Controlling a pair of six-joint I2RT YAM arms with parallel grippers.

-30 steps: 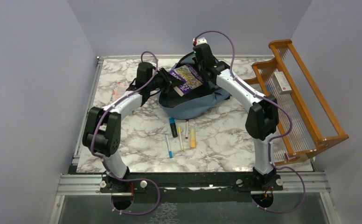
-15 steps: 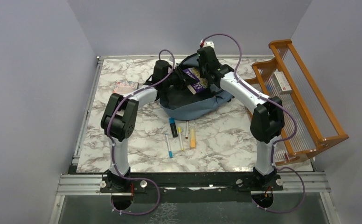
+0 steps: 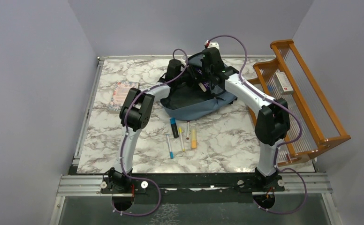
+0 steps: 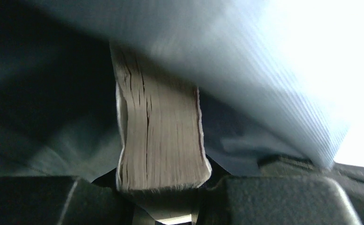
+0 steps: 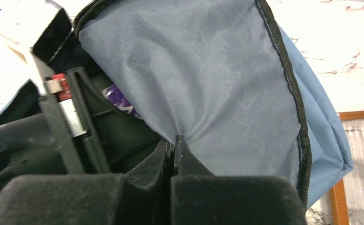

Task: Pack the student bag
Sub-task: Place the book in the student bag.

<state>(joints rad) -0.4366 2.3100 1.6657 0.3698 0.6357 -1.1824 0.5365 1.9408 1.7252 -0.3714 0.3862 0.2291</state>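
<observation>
The dusty-blue student bag (image 3: 194, 107) lies at the back middle of the table, its mouth held open. My left gripper (image 3: 195, 78) is inside the bag's mouth, shut on a thick purple-covered book (image 3: 201, 85); the left wrist view shows the book's page edge (image 4: 159, 136) between my fingers with bag fabric (image 4: 246, 70) above it. My right gripper (image 5: 174, 143) is shut on the bag's flap (image 5: 208, 89) and holds it up; from above it (image 3: 209, 65) sits at the bag's far edge. The purple book cover (image 5: 117, 99) shows inside the opening.
Several pens and markers (image 3: 182, 136) lie in front of the bag. A second book (image 3: 123, 90) lies at the left. An orange wooden rack (image 3: 302, 93) stands at the right with a small box (image 3: 283, 82) on it.
My left arm has swung right and pushed the purple book from above the bag down into its mouth. The book at the left has come into full view. My right gripper kept hold of the flap.
</observation>
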